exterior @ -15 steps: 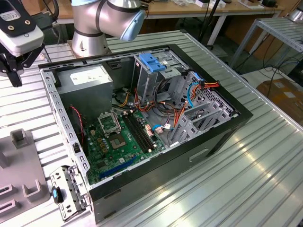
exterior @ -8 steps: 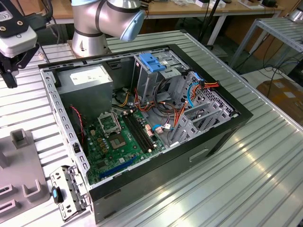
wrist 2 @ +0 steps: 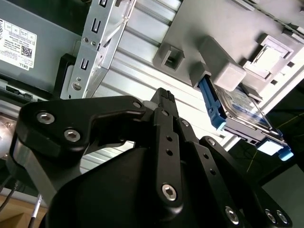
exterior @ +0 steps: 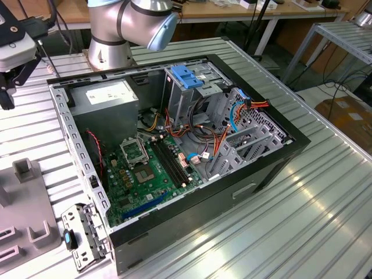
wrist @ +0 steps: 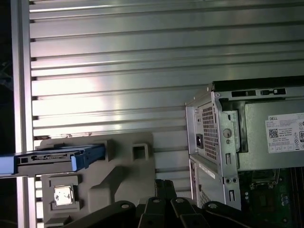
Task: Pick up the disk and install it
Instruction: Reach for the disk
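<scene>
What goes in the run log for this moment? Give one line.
flat grey-metal disk in blue carrier: resting on grey fixture | tool: apart from disk

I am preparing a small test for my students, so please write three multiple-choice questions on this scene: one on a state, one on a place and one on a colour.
1. How is the computer case?
A. Closed on all sides
B. Wrapped in foil
C. Open, with the mainboard showing

2. Where is the disk?
A. In the grey holder on the table
B. Inside the computer case
C. In the tool

3. What colour is the rail that frames the disk?
A. Red
B. Blue
C. Yellow

Answers:
1 C: the exterior view looks straight into the case, onto the green mainboard and the cables.
2 A: both wrist views show the disk in the grey holder, with the tool apart from it.
3 B: the rail is bright blue in both wrist views.
</scene>
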